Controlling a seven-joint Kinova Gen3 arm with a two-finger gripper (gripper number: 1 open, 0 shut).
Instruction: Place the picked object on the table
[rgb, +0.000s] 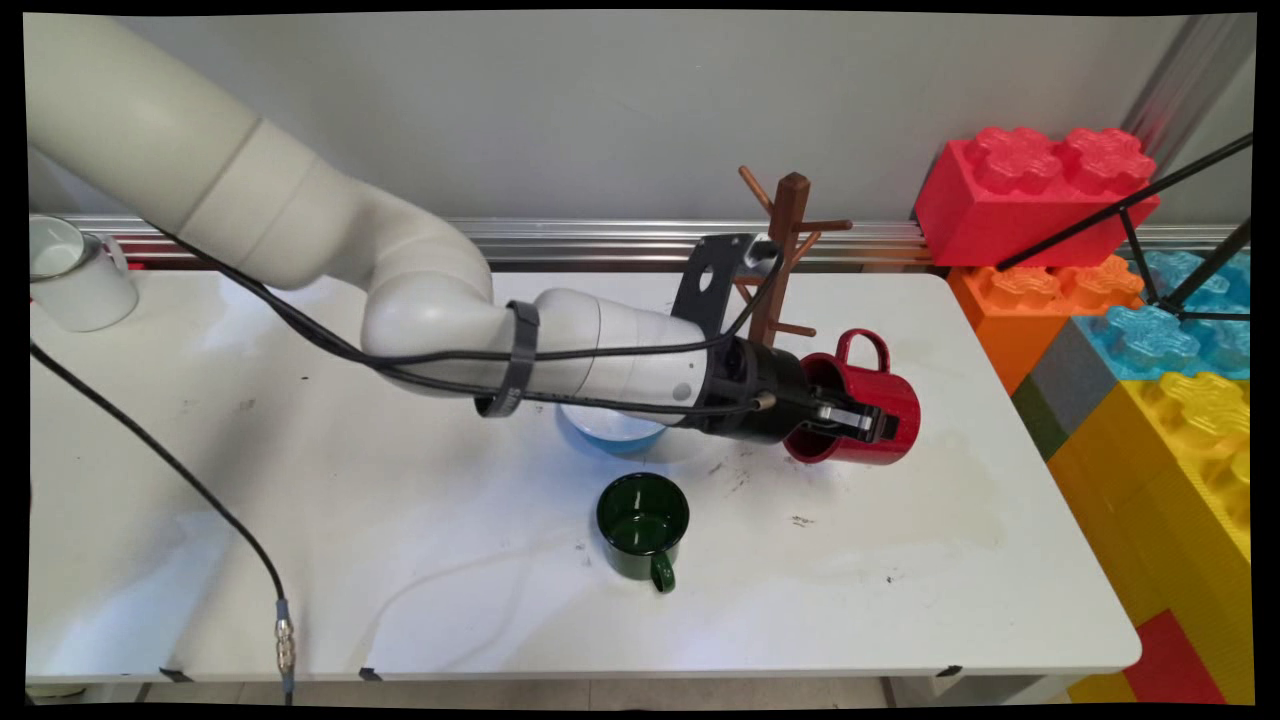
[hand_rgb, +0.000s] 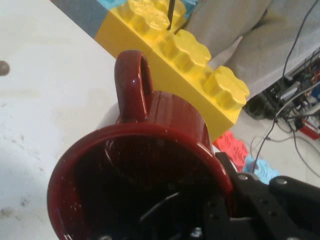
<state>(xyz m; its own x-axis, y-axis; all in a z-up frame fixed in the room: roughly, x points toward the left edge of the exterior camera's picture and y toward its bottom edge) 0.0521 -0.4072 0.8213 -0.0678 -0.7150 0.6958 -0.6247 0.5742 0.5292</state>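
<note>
My gripper (rgb: 848, 418) pinches red mug (rgb: 860, 410) by its rim; mug sideways, mouth toward arm, handle up.

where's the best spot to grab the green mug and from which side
Probably the rim of the green mug, coming straight down from above. It stands upright with its mouth open, so one finger could go inside and one outside the wall. Choose the rim's far side: the handle points toward the table's near edge.

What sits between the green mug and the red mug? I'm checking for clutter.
Only bare white table with small dark specks, in the main view, between the green mug and the red mug the gripper holds.
</note>
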